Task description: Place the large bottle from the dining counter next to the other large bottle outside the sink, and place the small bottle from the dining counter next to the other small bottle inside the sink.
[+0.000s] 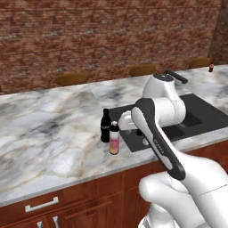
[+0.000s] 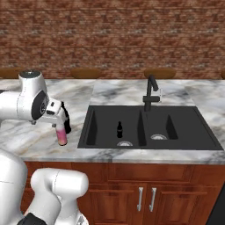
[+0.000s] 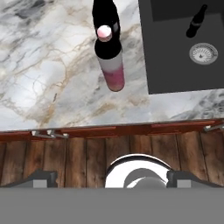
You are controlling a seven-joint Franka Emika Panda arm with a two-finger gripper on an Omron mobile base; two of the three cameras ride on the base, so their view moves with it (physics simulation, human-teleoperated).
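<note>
Two tall bottles stand upright, touching or nearly so, on the white-grey marbled tabletop [image 1: 49, 129] just left of the black rectangular sink [image 2: 176, 145]: your whitish-to-pink large bottle [image 1: 114, 139] sits in front of the all-black one [image 1: 105, 126]. Your gripper [image 3: 111, 179] hangs released above them, holding nothing. Inside the basin waits the tiny black bottle [image 2: 119, 129]; the small red-brown bottle [image 1: 211, 67] stands upright far right, well apart from you.

Two base views flanking the sink [image 2: 145, 127], hand view straight down, close.
</note>
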